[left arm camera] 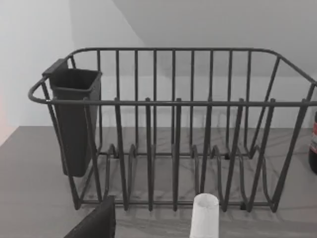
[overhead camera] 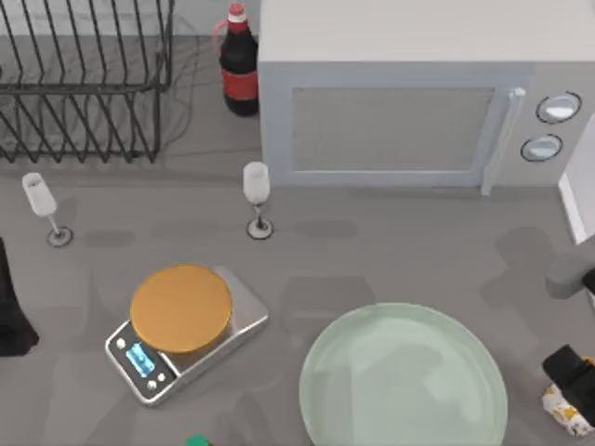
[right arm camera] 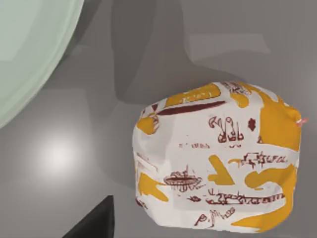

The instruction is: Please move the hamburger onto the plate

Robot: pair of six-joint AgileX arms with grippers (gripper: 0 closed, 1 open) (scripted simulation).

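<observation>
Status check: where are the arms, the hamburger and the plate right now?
Right gripper over hamburger, table's right edge, not gripped. Plate beside it. Left arm parked left.

No legible text: only unreadable dark-red scribbles on the hamburger (right arm camera: 218, 161) wrapper.

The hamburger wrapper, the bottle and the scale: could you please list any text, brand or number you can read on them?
Hamburger wrapper: dark red scribbled print and small drawings among orange blotches; no word can be read.
Bottle: red label, its lettering too small to read.
Scale: blue lit display, no digits legible.
Microwave: two round dials, no markings to read.
</observation>
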